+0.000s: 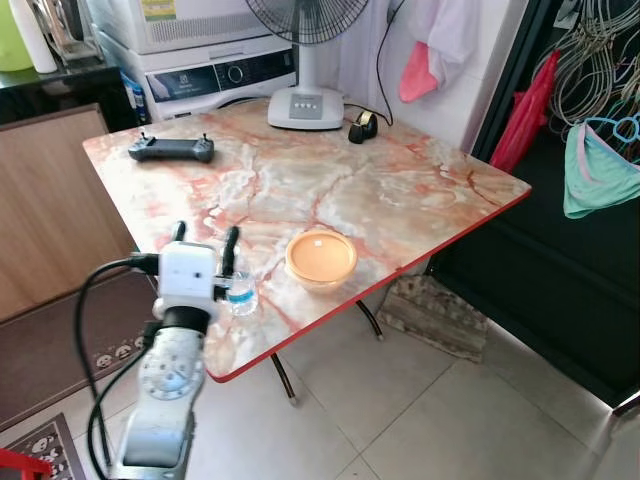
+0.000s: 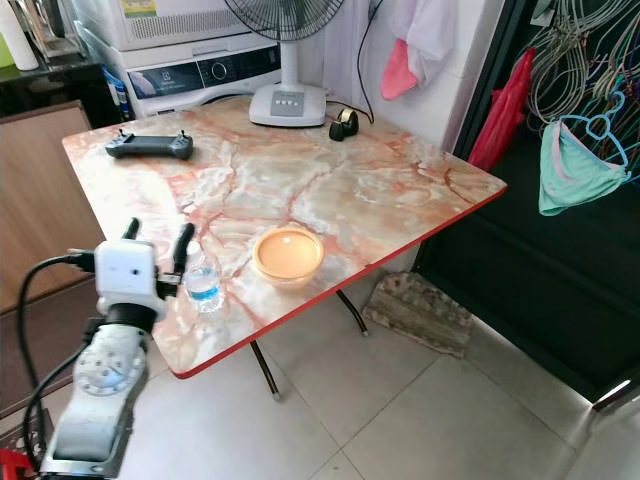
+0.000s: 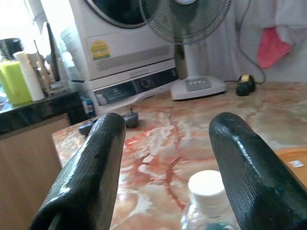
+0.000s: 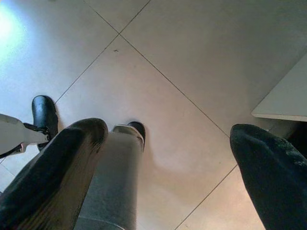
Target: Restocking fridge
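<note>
Spread left tool (image 1: 205,238) beside clear plastic bottle (image 2: 204,282).

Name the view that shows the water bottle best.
Right eye view: the water bottle stands clear beside the left gripper. Left eye view hides part of it behind a finger; left wrist view catches just its white cap and upper part.

Left arm (image 1: 165,385): a silver cylindrical forearm is seen, with a round joint disc ringed by small screws; a white box-shaped wrist housing (image 1: 187,273) is mounted above a black collar; black cables (image 1: 88,330) are looped from the housing down along the arm. Left gripper (image 1: 205,248): two long black fingers (image 3: 88,177) with rounded tips and a finely textured surface. Right gripper (image 4: 158,177): two matching black fingers, blurred; a silver leg (image 4: 112,182) and black feet (image 4: 44,112) are visible.
</note>
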`<state>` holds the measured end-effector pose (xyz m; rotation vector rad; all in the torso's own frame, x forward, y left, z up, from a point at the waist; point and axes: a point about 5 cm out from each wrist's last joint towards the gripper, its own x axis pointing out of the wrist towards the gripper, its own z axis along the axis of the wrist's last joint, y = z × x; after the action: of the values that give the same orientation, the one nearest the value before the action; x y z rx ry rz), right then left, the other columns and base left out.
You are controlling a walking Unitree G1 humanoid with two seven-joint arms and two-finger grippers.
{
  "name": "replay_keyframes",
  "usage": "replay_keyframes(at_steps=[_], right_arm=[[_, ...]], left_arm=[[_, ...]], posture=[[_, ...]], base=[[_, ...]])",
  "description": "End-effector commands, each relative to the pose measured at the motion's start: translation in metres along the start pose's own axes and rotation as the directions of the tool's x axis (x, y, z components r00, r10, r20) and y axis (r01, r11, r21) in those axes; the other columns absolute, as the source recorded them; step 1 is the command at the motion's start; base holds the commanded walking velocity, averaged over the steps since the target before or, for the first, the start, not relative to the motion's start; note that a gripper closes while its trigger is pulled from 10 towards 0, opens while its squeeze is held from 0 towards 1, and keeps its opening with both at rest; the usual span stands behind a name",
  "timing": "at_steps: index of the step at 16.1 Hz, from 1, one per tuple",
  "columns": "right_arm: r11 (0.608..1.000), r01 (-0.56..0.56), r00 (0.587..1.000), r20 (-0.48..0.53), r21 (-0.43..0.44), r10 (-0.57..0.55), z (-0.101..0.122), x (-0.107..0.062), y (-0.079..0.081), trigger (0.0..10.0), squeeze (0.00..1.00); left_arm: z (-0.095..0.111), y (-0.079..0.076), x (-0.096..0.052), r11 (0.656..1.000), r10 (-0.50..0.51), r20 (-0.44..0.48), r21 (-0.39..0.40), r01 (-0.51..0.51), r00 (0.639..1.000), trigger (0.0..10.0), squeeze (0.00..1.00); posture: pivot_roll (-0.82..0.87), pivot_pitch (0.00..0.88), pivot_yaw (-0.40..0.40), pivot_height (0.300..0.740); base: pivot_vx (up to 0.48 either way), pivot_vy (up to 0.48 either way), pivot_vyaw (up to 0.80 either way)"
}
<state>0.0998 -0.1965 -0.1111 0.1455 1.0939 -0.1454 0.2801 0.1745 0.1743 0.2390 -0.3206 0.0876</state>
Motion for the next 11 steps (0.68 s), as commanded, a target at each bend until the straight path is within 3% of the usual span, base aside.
replay_keyframes(at_steps=[1,8,11], right_arm=[[1.000,0.003,1.000,0.001,0.003,-0.003,-0.002,-0.001,-0.003,10.0,0.00],[1.000,-0.010,1.000,-0.008,-0.019,0.010,-0.006,-0.002,-0.004,10.0,0.00],[1.000,-0.005,1.000,-0.001,0.017,0.005,-0.007,-0.003,-0.004,10.0,0.00]], left_arm=[[0.006,0.003,-0.002,1.000,0.024,0.014,-0.001,-0.024,1.000,10.0,0.00],[0.019,-0.004,0.005,0.998,-0.002,0.037,-0.070,0.005,0.999,10.0,0.00],[0.023,-0.002,0.004,0.998,-0.005,0.043,-0.068,0.008,0.999,10.0,0.00]], posture=[[0.18,0.000,-0.058,0.740],[0.16,0.000,-0.041,0.740],[0.17,0.000,-0.038,0.740]], base=[[0.000,0.000,0.00],[0.000,0.000,0.00],[0.000,0.000,0.00]])
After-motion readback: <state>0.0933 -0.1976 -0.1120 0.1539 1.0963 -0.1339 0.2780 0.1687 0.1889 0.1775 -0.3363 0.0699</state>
